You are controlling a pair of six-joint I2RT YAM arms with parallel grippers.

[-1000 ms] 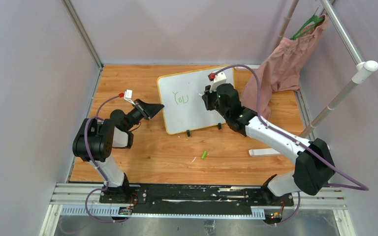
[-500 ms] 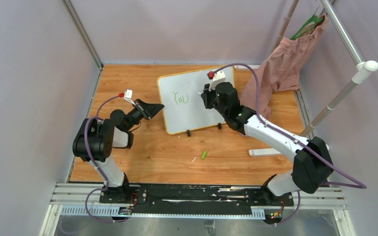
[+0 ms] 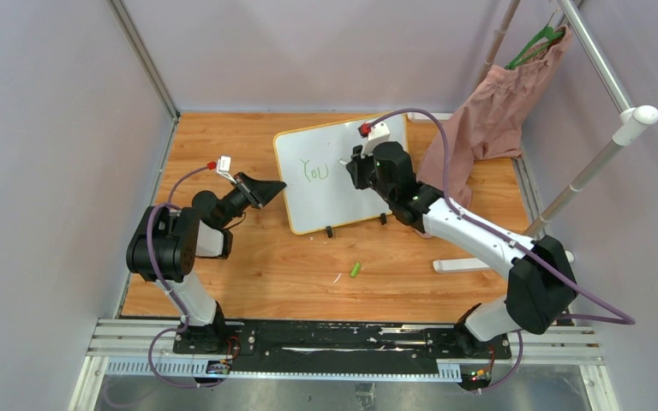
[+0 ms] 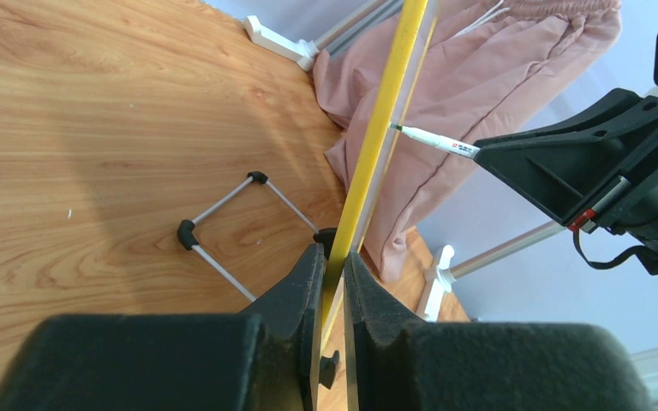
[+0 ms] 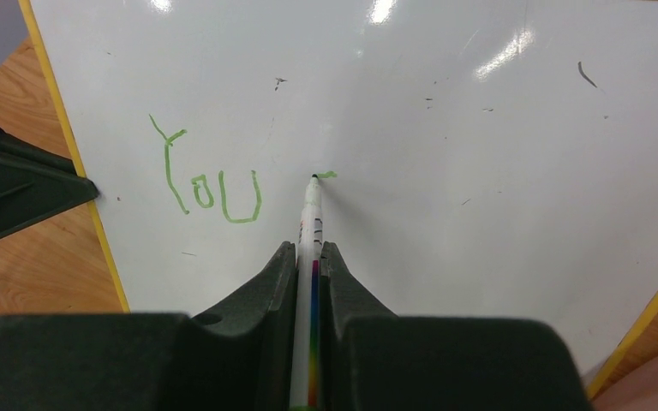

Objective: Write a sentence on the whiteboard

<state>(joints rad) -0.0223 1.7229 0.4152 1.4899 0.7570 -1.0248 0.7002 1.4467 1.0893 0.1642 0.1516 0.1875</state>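
Whiteboard propped up, far middle of table. My left pincer clamped tight on its yellow left rim. My right pincer pinching marker, tip touching board. Pink cloth just beside board's right edge. Bare wood on near side, small green bit lying there. Right wrist view shows sentence: "You", short stroke at tip. Left wrist view: board edge-on.

Green handwritten "You" read on whiteboard, only legible word of the sentence, short green stroke to its right formed no letter, small print on marker barrel was unreadable.
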